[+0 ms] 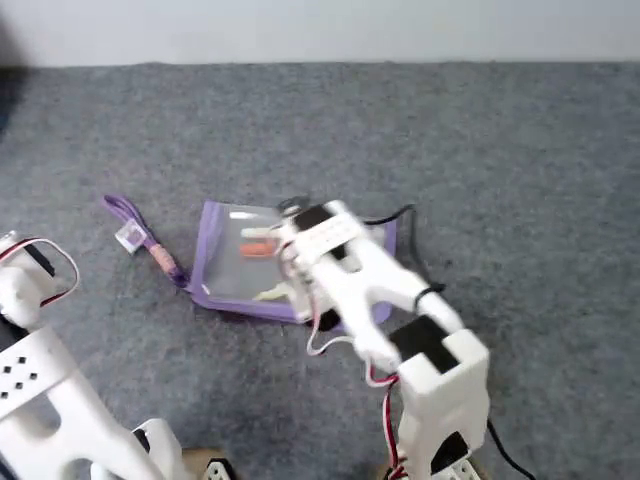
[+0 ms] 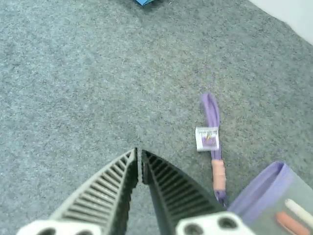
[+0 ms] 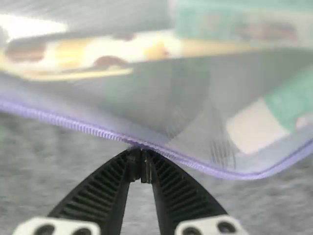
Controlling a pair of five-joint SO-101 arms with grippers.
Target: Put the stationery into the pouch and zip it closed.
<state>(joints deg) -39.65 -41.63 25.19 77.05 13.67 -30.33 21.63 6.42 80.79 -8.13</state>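
Zipping is judged to be the step in hand, since the stationery [image 1: 258, 247] is already seen inside the pouch [image 1: 222, 268] through its clear wall. The right gripper [image 3: 141, 160] is closed, its tips brought together right on the purple zip line [image 3: 73, 126], so that edge appears to be pinched; how firm the hold is cannot be told. Just beyond those tips, behind the transparent wall, a yellowish pen-like piece [image 3: 73, 54] and a green piece [image 3: 293, 98] are made out. The left gripper [image 2: 139, 152] is also closed, with nothing held, above the grey table [image 2: 73, 73]. The pouch's purple strap [image 2: 211, 115] with its small tag [image 2: 207, 138] lies ahead of its tips and off to one side, apart from them. Further along that side a corner of the pouch is seen, with an orange piece [image 2: 289, 223] and a white piece [image 2: 299, 209] inside. For the next move, a steady pull along the zip line is thought to be called for. The pouch may need to be pinned by the left gripper, since a light flat bag is likely to be dragged rather than closed.
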